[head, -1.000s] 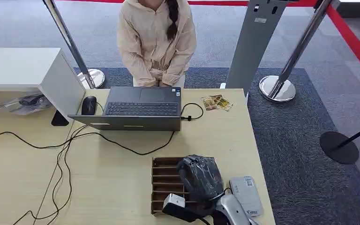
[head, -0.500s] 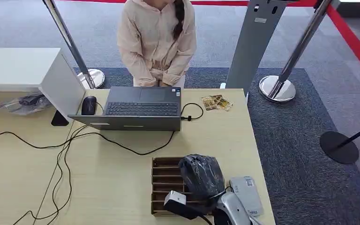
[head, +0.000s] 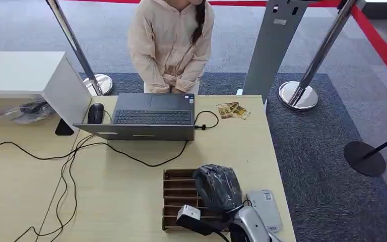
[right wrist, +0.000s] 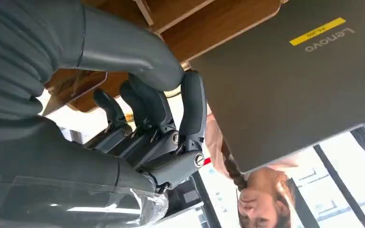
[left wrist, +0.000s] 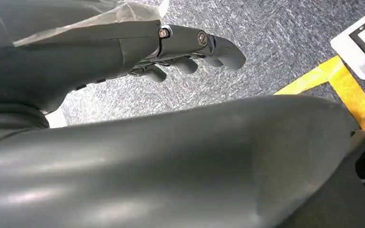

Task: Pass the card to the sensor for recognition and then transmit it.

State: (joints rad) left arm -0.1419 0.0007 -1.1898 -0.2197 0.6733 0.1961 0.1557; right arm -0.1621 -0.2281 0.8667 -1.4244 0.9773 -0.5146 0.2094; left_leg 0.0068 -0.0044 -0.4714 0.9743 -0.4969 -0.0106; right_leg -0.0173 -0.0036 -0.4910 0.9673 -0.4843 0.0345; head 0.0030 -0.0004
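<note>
Even bright light; windows glare, wrist foregrounds blurred.

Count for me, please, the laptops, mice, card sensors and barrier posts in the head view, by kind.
Laptop: 1
Mouse: 1
Card sensor: 1
Chrome-based barrier posts: 2
Black-based barrier post: 1
Total: 6

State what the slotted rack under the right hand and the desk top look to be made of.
Slotted rack: looks like brown wood or fibreboard, matt; the right wrist view shows warm wood-toned dividers. It could be stiff card instead.
Desk top: pale wood-look laminate, smooth with a faint grain print and low sheen; probably board under a printed surface rather than solid wood.
</note>
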